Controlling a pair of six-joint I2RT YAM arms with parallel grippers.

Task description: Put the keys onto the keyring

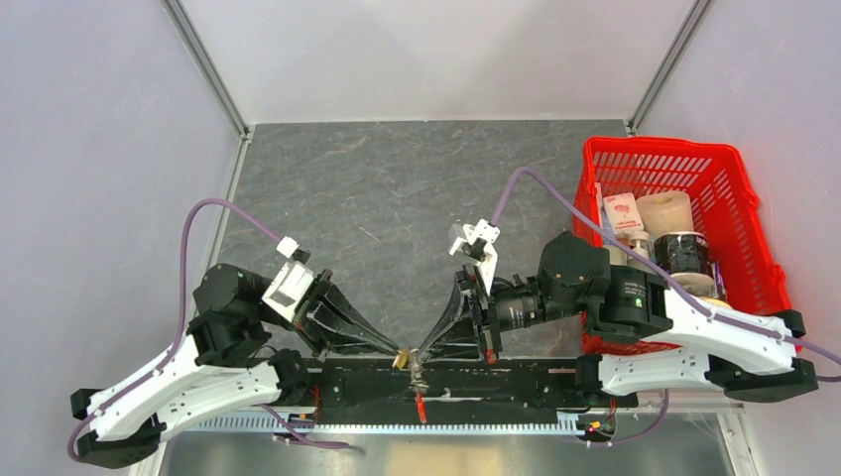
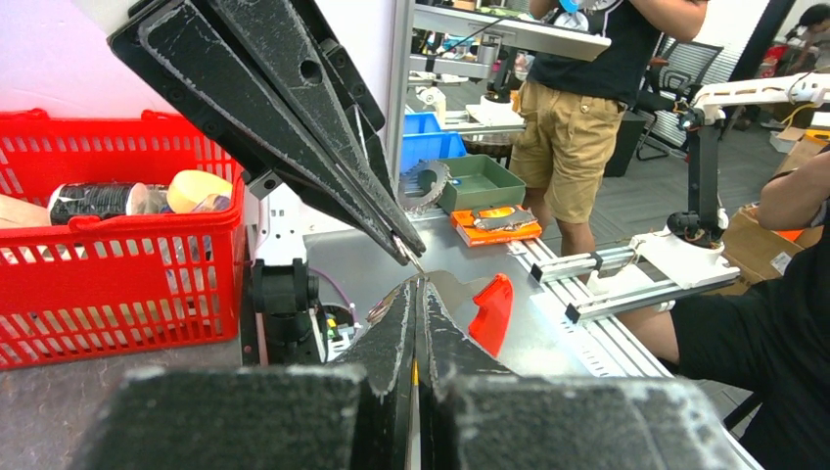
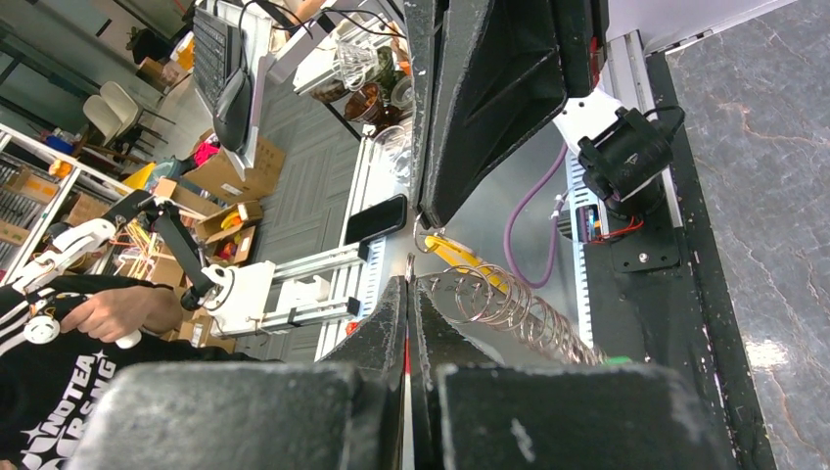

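Both grippers meet tip to tip over the table's front edge. My left gripper [image 1: 400, 354] [image 2: 418, 286] is shut on the yellow-tagged key [image 1: 403, 360], which shows as a yellow sliver between its pads. The right gripper [image 1: 420, 355] [image 3: 408, 284] is shut on the keyring's thin metal ring [image 3: 409, 264], seen edge-on at its tips. A chain of wire rings [image 3: 514, 311] trails from there toward a small green tag [image 3: 615, 360]. The red fob [image 1: 420, 405] [image 2: 491, 313] hangs below the tips. In the right wrist view the yellow key [image 3: 456, 255] lies just beyond the ring.
A red basket [image 1: 655, 145] [image 2: 117, 220] holding jars and a tape roll stands at the right of the table, close behind the right arm. A black rail [image 1: 516, 382] runs along the front edge under the grippers. People and benches lie beyond the table.
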